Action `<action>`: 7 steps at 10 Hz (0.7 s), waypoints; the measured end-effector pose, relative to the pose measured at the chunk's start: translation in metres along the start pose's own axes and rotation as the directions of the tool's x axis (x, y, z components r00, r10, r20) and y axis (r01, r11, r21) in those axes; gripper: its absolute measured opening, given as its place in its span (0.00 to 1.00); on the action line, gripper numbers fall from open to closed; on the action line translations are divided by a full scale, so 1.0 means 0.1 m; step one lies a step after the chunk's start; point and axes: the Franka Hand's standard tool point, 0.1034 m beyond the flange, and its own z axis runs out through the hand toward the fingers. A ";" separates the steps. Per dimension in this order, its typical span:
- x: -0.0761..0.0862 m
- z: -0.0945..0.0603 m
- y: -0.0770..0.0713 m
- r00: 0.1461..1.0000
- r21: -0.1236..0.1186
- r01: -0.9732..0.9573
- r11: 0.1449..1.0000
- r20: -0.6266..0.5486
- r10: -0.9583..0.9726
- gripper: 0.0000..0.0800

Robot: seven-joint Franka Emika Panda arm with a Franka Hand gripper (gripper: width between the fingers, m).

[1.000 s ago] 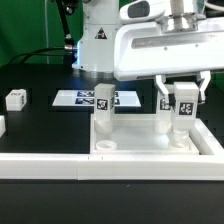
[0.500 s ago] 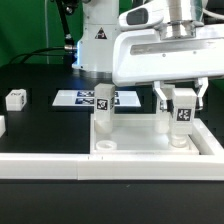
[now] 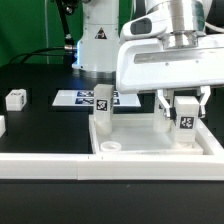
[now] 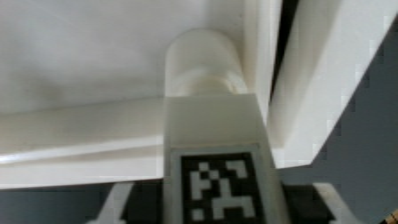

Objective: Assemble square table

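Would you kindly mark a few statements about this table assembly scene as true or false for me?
1. The fingers grip a tagged leg post at the table top's corner on the exterior view's right. True.
2. A second leg post stands upright on the table top. True.
3. The loose leg post lies on the marker board. False: it lies on the black table, apart from the marker board.
4. Four leg posts stand free on the table top. False: only the second leg post stands free there; the fingers hold the other.
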 end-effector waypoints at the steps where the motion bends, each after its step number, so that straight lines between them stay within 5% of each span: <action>1: -0.01 0.00 -0.05 1.000 0.001 -0.005 1.000 -0.010 0.005 0.36; 3: -0.01 0.00 -0.05 1.000 0.000 0.002 1.000 -0.010 -0.002 0.36; 5: -0.01 0.00 -0.05 1.000 0.000 0.002 1.000 -0.010 -0.002 0.73; 7: -0.01 0.00 -0.05 1.000 0.000 0.002 1.000 -0.010 -0.002 0.80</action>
